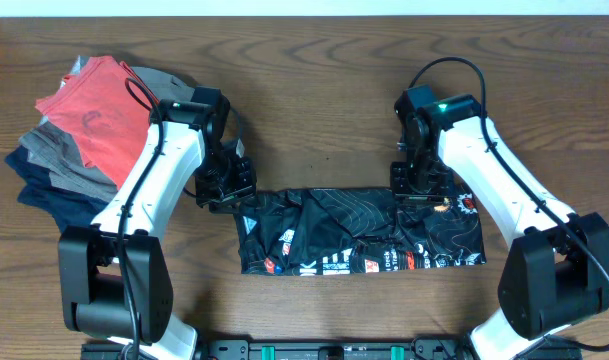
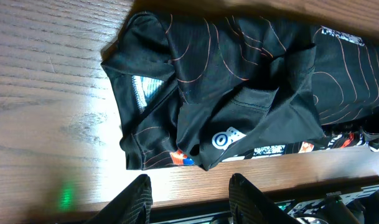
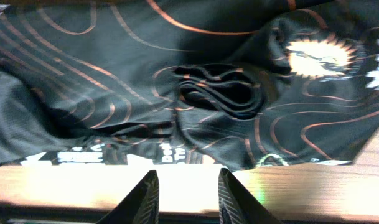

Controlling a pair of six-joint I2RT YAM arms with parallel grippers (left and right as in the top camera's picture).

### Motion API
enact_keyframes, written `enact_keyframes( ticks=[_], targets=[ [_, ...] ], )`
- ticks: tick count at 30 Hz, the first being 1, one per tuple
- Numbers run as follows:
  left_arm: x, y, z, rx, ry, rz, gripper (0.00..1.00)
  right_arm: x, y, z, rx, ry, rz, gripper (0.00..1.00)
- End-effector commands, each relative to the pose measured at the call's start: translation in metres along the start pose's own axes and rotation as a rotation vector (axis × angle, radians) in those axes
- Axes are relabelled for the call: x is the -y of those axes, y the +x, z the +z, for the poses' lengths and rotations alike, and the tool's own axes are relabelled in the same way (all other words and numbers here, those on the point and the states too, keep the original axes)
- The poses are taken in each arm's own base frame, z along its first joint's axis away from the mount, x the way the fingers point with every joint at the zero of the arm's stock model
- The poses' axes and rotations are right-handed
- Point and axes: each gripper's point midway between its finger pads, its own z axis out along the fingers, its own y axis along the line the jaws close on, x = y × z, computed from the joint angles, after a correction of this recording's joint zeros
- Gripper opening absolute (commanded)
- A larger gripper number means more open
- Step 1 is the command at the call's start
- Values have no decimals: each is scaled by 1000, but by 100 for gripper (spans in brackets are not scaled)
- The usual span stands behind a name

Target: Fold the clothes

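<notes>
My brown wood-grain table [image 1: 314,60] carries the black jersey [image 1: 364,235], lying as a long band before me, and at my far left a clothes heap [image 1: 59,160], its navy garment [image 1: 44,195] lowest.

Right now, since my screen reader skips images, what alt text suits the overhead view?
A black jersey with orange contour lines lies folded in a long band on a wooden table, the left hand and right hand near its top corners. Red, grey and navy garments sit piled upper left.
</notes>
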Motion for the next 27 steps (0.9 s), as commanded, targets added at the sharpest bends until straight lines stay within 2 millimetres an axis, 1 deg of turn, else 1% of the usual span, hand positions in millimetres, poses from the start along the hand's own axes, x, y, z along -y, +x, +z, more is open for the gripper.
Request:
enact_keyframes(
  ticks=[1,3,4,8,12,15,16,18,21,23,27],
  targets=[
    [1,-1,-4,7,2,12,43,33,-6,-6,60,199,90,33],
    [0,0,-3,2,0,10,43,48,-6,-9,77,272,152,35],
    [-1,1,-2,-2,-2,9,43,51,-7,-9,80,280,164,35],
    [-6,6,6,-24,-10,0,43,53,-2,-3,58,282,166,33],
    [-10,10,12,-42,-16,-7,43,54,-4,16,67,276,167,31],
    [-10,11,13,-44,-16,-8,44,49,-6,38,79,233,169,30],
    [-10,11,13,-44,-16,-8,43,44,-6,47,78,199,170,30],
    [-10,11,13,-44,-16,-8,43,35,-8,59,83,142,167,30],
    [-10,10,13,-42,-16,-8,44,18,-22,70,134,40,142,31],
    [-10,10,13,-42,-16,-8,43,-7,-38,71,188,-90,84,31],
    [-10,10,13,-39,-15,-7,44,-52,-61,55,276,-321,-62,29]
  ],
)
